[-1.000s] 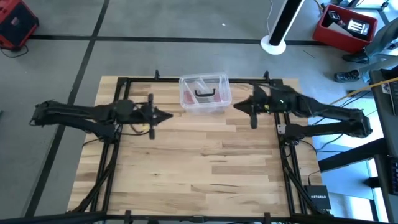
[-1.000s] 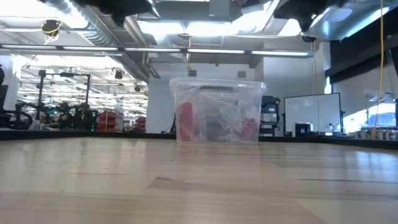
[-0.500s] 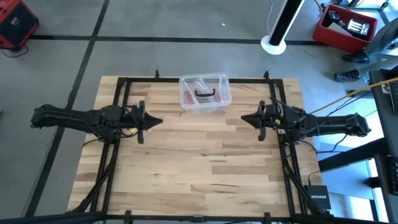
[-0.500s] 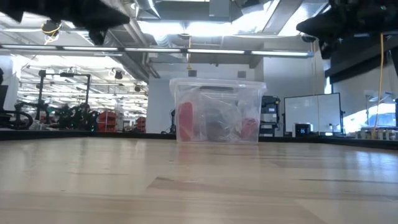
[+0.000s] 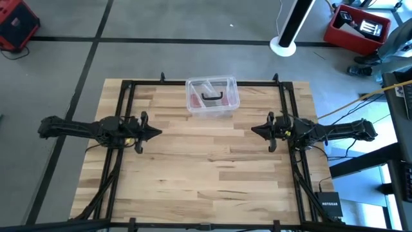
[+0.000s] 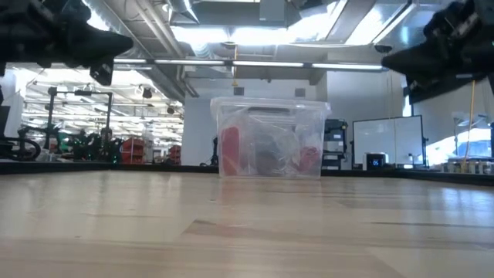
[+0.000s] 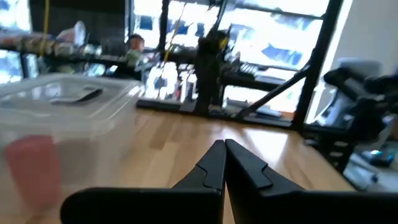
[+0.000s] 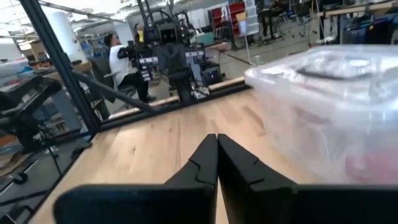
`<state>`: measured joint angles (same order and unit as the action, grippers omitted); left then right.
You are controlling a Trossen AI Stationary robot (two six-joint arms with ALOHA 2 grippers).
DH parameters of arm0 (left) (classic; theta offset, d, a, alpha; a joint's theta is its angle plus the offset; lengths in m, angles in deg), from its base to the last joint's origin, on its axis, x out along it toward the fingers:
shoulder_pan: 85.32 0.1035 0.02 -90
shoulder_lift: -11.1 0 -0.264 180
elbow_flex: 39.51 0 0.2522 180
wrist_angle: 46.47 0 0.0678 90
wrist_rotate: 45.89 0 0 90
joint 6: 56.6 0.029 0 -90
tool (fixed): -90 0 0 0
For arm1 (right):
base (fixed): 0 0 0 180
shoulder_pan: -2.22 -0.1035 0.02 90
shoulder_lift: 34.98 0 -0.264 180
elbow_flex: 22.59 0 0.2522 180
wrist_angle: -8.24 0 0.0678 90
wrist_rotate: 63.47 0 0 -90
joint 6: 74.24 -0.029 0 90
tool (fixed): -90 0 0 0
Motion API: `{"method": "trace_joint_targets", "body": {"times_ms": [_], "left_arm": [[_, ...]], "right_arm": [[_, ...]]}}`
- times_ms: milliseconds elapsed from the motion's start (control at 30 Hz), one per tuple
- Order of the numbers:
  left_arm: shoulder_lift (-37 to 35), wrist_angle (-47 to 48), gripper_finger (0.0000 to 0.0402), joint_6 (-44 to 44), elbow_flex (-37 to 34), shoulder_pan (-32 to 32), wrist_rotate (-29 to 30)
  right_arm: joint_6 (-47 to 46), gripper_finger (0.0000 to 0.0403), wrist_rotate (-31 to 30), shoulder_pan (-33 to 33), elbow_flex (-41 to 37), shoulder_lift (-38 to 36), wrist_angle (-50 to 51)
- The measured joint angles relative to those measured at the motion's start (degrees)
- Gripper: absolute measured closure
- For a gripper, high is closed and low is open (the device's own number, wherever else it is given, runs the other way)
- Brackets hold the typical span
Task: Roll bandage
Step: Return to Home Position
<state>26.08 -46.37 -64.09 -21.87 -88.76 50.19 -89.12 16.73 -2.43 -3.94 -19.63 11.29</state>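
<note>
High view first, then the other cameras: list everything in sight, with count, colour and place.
box: one, clear, lid on, far middle of the table
bandage: two, pink-red, inside the box
table: one, light wood, under both arms
crate: one, red, on the floor beyond the table's far right corner
person: two, one in a white top seated in the room beyond the table, one by the red crate
left gripper: one, dark, shut, above the table's left side
right gripper: one, dark, shut, above the table's right side

gripper: 2 (left gripper [image 5: 158,132], right gripper [image 5: 253,131]) | clear box [image 6: 270,110]: 1 | bandage [image 6: 230,150]: 2 | table [image 5: 206,175]: 1
</note>
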Motion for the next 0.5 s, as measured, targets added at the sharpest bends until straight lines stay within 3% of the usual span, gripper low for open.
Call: {"method": "trace_joint_targets", "body": {"times_ms": [200, 400, 500], "left_arm": [[-7.5, 1.2, 0.0402, -0.9, -3.3, 0.0, 0.1], [-14.1, 4.5, 0.0401, 3.0, -3.3, 0.3, 0.5], [-14.8, 4.0, 0.0401, 3.7, -3.3, 0.5, 0.5]], "right_arm": [[-2.7, 0.0399, 1.2, -0.7, -4.3, -3.9, 0.5], [0.2, 0.0391, -7.1, -2.5, -4.3, -7.0, 4.8], [0.4, 0.039, -5.7, -2.5, -4.3, -10.3, 7.0]]}}
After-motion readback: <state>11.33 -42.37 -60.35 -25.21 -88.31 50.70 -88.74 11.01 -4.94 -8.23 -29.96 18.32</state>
